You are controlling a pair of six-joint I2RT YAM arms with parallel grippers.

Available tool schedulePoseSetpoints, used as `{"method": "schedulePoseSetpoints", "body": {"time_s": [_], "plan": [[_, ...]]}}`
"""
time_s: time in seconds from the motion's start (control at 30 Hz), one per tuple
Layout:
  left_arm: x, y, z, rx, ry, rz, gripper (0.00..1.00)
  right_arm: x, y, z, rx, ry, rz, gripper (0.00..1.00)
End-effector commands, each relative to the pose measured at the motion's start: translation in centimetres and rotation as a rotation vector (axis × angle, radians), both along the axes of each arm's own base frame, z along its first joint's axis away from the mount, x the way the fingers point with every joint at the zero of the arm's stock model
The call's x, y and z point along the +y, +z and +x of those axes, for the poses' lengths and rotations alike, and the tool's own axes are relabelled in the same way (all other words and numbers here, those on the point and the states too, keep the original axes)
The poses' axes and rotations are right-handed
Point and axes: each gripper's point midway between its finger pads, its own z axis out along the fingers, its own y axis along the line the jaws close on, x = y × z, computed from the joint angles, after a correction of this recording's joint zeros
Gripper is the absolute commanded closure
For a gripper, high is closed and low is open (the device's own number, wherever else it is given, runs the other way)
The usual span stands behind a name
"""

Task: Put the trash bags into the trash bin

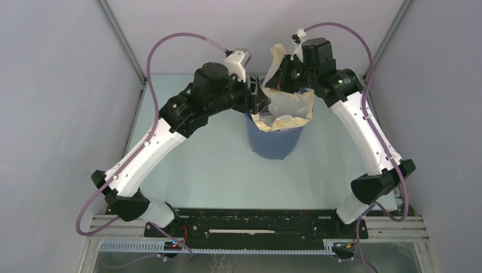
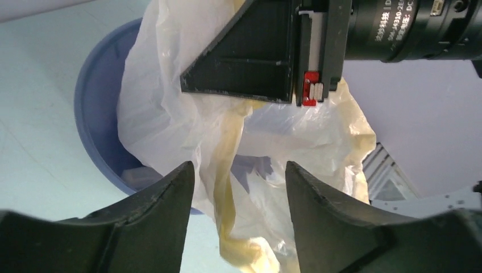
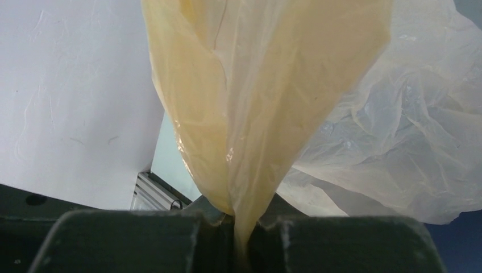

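The blue trash bin stands on the table at the middle back. The whitish, cream-tinted trash bag hangs partly inside it and spills over its rim. My right gripper is shut on an upper edge of the bag and holds it up above the bin. My left gripper is open at the bin's left rim, its fingers on either side of a hanging fold of bag without pinching it. The bin's rim shows behind the bag in the left wrist view.
The pale green tabletop is bounded by grey walls left and right and metal frame posts. The black base rail runs along the near edge. Purple cables loop above both arms.
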Motion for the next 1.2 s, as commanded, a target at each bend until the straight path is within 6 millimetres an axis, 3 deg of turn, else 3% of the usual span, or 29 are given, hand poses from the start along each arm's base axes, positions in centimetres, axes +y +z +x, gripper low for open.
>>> {"method": "schedulePoseSetpoints", "body": {"time_s": [0.0,0.17,0.3,0.4,0.5,0.67,0.93,1.07,1.17], "plan": [[0.6,1.0,1.3,-0.078,0.039,0.092,0.43,-0.2,1.2,-0.8,0.006,0.007,0.023,0.85],[0.7,1.6,1.9,-0.062,0.09,0.07,0.82,-1.1,2.1,-1.3,0.013,0.032,0.016,0.63],[1.1,2.1,1.9,-0.043,0.122,0.035,0.89,-3.8,2.9,-2.2,0.044,0.057,0.016,0.33],[1.6,2.4,1.9,-0.024,0.138,-0.002,0.98,-5.8,2.9,-3.2,0.05,0.056,-0.013,0.21],[2.3,2.9,2.0,0.012,0.153,-0.076,1.0,-7.4,2.8,-4.4,0.019,0.054,-0.067,0.12],[2.5,3.7,1.6,0.091,0.104,-0.272,1.0,-7.5,2.1,-5.5,-0.112,0.143,-0.144,0.07],[3.8,1.7,2.6,0.272,0.107,-0.574,1.0,-9.7,0.7,-3.1,-0.14,0.053,-0.187,0.05],[4.5,1.0,3.2,0.325,0.119,-0.65,1.0,-12.2,-0.1,-2.7,-0.093,-0.094,-0.225,0.05],[5.0,0.4,3.3,0.335,0.135,-0.67,1.0,-13.8,-0.7,-3.1,-0.01,-0.184,-0.135,0.05]]}}
